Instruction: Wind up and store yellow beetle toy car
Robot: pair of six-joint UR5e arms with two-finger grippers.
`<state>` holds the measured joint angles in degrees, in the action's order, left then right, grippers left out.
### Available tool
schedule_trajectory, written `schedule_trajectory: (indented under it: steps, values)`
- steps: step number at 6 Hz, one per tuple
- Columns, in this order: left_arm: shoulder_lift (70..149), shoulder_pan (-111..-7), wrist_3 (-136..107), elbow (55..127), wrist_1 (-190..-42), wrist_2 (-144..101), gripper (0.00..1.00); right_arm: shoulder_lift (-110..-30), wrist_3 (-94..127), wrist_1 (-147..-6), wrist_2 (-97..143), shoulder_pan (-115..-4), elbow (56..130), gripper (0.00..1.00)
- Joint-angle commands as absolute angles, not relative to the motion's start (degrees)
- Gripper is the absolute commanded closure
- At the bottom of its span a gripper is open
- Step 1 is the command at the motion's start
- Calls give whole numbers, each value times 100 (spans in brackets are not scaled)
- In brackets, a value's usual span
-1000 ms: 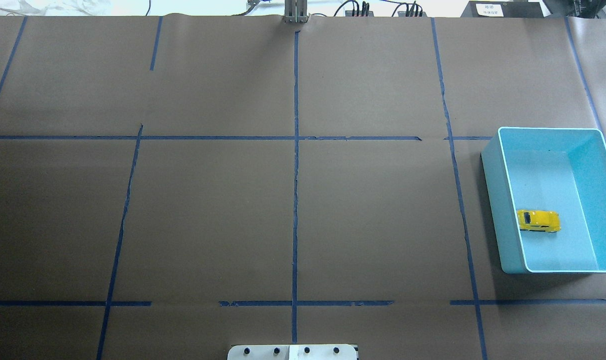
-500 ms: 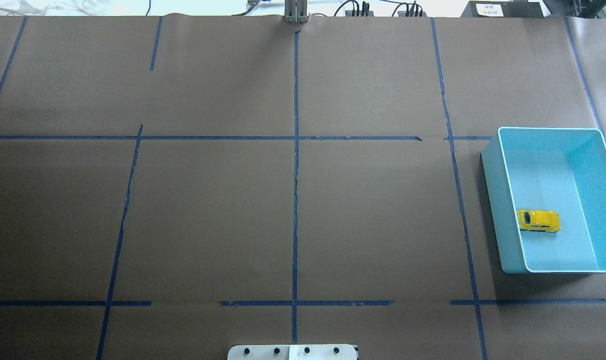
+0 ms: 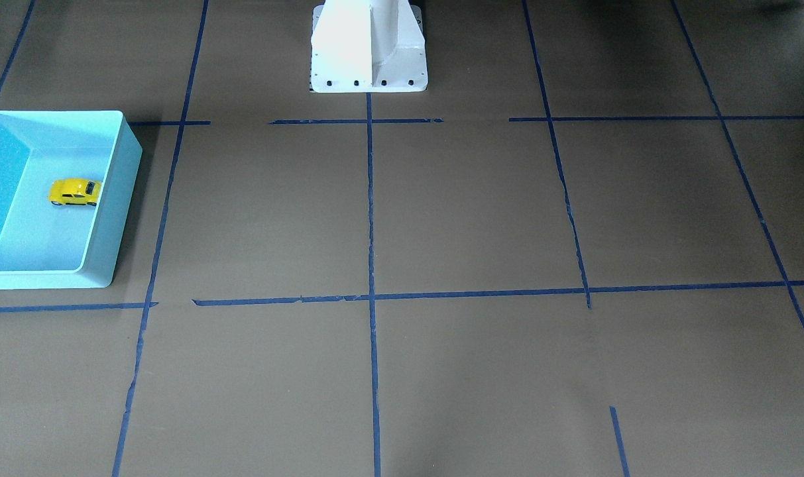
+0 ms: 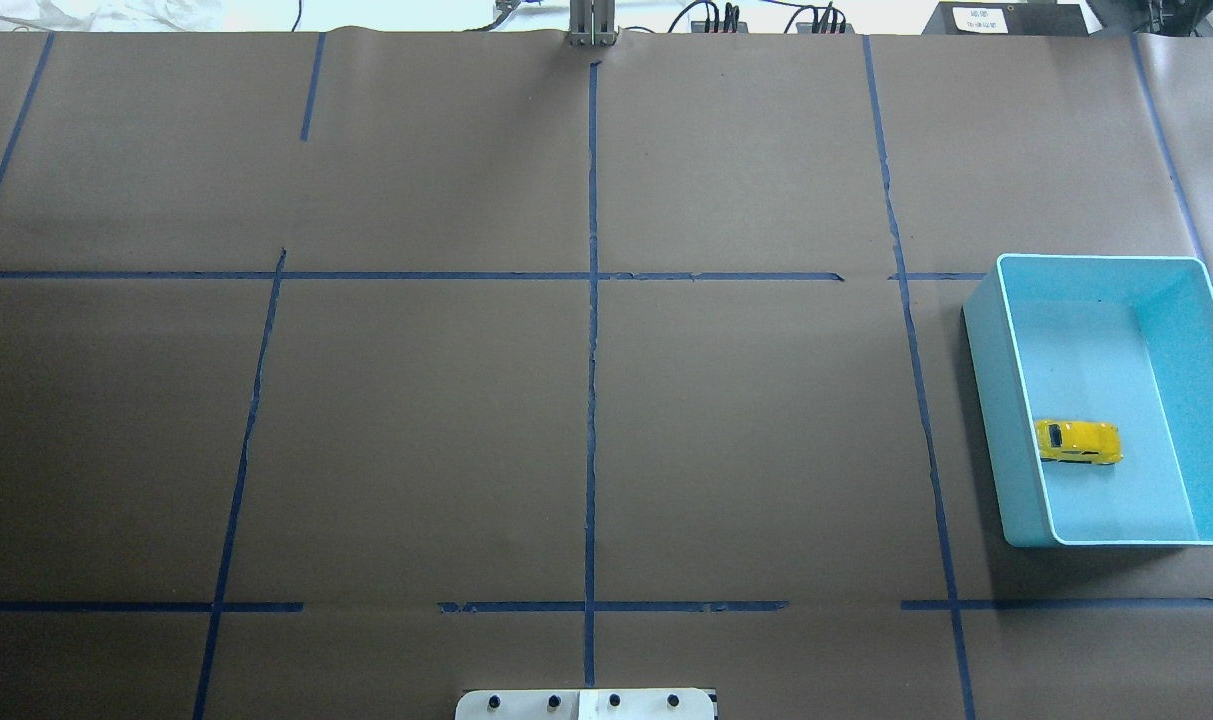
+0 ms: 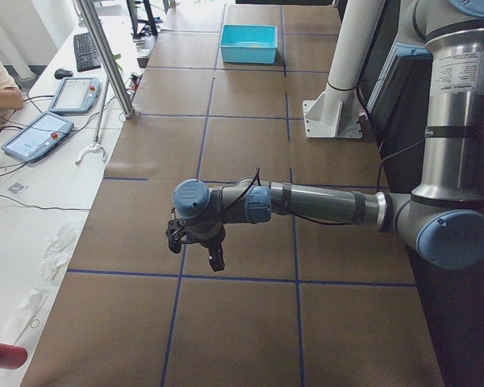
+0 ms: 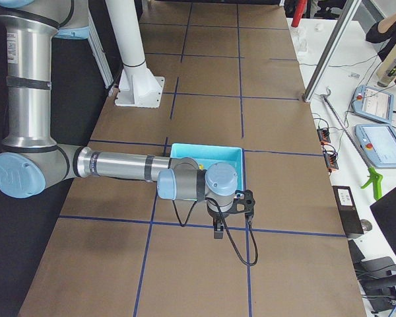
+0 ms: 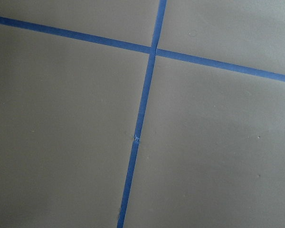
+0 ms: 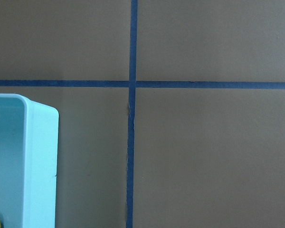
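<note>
No text can be read (the arm sticker (image 5: 454,71) is too blurred).

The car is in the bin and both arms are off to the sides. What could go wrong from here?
1. The yellow beetle toy car sits close to one long wall of the light blue bin. If it must be lifted out for winding, there may be little room on that side, and the wall could be struck.
2. The right end effector hangs near the bin's corner, so a low sweep might nudge the bin.
</note>
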<state>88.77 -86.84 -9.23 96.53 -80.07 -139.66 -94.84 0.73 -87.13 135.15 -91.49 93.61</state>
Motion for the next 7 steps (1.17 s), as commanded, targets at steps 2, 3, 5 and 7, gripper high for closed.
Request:
schedule_trajectory:
  steps: [2,3,5,7]
  values:
    - [8877,-8684,-923,9659,-8007,-13966,0,-9571,-17,-9193,13474,-9149,9781,0]
    - [8868,-8684,-914,9650,-8007,-13966,0,-9580,-61,-9193,13474,-9149,9765,0]
    - [8851,-8684,-914,9659,-8007,-13957,0,-9615,-61,-9176,13474,-9141,9765,0]
    - [8833,-8684,-897,9650,-8007,-13948,0,-9633,-62,-9167,13474,-9141,9756,0]
